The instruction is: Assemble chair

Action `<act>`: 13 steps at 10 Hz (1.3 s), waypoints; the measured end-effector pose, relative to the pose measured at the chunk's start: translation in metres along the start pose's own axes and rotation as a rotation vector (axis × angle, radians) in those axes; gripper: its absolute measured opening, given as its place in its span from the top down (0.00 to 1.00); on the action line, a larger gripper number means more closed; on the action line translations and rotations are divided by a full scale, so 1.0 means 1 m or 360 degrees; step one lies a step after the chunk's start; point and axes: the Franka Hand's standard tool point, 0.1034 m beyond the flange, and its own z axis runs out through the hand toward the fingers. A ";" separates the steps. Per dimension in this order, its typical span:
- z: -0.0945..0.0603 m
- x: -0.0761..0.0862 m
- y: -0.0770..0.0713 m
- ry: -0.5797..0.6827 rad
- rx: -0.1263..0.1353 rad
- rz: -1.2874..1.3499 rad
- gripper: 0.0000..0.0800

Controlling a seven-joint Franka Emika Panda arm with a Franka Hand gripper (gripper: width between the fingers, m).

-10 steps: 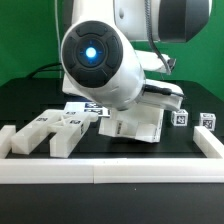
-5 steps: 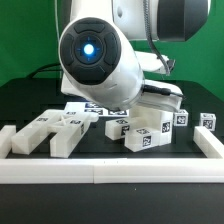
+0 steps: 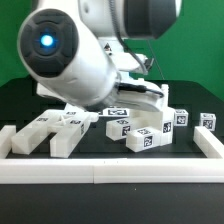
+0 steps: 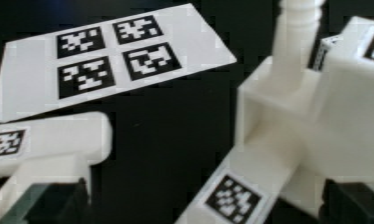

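One long low white border rail [image 3: 110, 168] lies nearest in the exterior view. Just behind it, on the black tabletop [image 3: 20, 98], the matte white blocky chair pieces [image 3: 145, 131], each with small black-and-white square tags, sit loose. A row of bars [image 3: 50, 132] lies near the rail toward that view's left, a tumbled cluster sits in the middle, and two small cubes stand apart at the right. Farther back lies the thin flat white marker board [image 4: 113, 62], half hidden by the bulky white robot arm [image 3: 80, 55]. In the wrist view the gripper [image 4: 187, 207] hovers over a stepped block with a peg [image 4: 282, 110], dark fingers [image 4: 31, 204] spread wide, pinching nothing. Risks, as judged: the block sits askew to the fingers' line, so a descent could land a finger on an edge and skid it into the neighbouring tagged bar [image 4: 42, 148], or the fingers could close on a corner and twist the grasp. Surfaces look smooth, hard, matte, and the tags are crisp. Cannot tell whether any cluster pieces are joined.
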 end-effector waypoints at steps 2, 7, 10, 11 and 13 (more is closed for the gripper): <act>-0.008 -0.001 0.008 0.0009 0.0013 0.0003 0.19; -0.024 0.015 0.001 0.0414 0.0010 -0.0101 0.19; -0.041 0.015 0.003 0.0822 0.0013 -0.0196 0.19; -0.045 0.013 0.006 0.0903 0.0023 -0.0206 0.19; -0.055 0.019 0.008 0.1153 0.0049 -0.0193 0.19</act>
